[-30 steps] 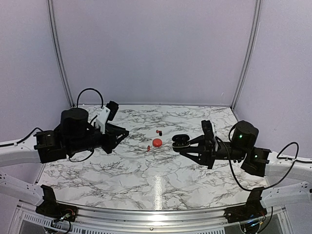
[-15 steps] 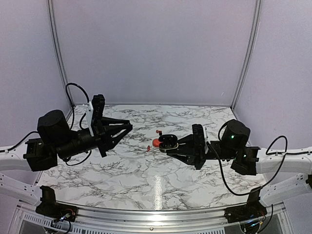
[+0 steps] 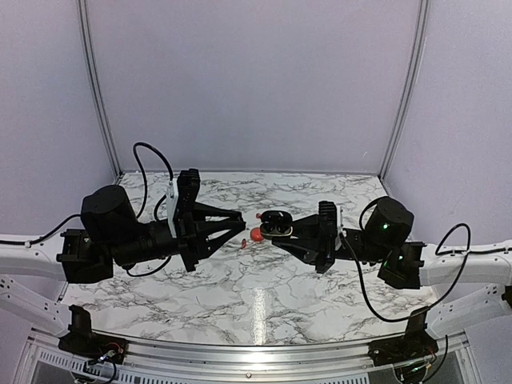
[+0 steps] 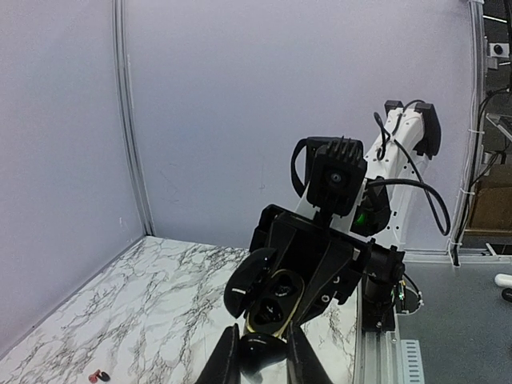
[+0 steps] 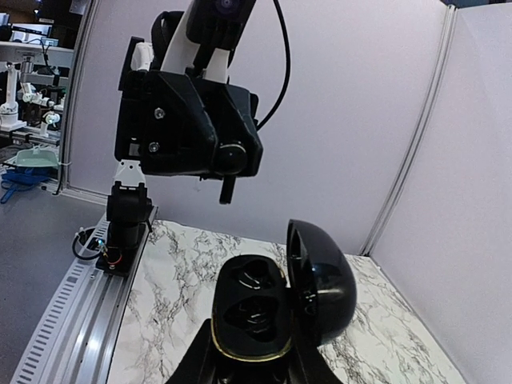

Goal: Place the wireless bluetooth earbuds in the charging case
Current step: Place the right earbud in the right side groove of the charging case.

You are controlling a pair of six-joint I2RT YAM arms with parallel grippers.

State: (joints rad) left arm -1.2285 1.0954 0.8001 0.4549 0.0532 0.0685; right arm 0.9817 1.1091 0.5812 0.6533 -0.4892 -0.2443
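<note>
White-grey marble table (image 3: 264, 304), both black arms reaching in toward its middle, tips nearly meeting in the air.

Right gripper (image 5: 252, 362): jaws clamped on the base of the oval black charging case (image 5: 254, 314). It is held up off the table, with the lid hinged open to one side. Both wells look empty, and the opening faces the left arm.

Left gripper (image 4: 262, 364): fingers pressed in on a small black rounded piece, most likely a black earbud (image 4: 262, 350). It is partly hidden, so the shape is not sure.

Key relation: in the left wrist view the open case sits dead ahead, just past the held bud. It is near but not touching. The oval's long axis is tilted up and a bit right. Nothing stands between them.

From the top view the two gripper tips are just beside each other, and the left arm is the one that must close the gap. Judgement: the bud needs to line up with one well, and the open lid's edge is the likely snag.

Below on the table is the round red case (image 3: 256, 234), closed. A tiny red bud (image 3: 243, 242) lies just beside it. Another small red-and-black piece (image 4: 98, 375) lies farther back. All are under the arms and out of the way.
</note>
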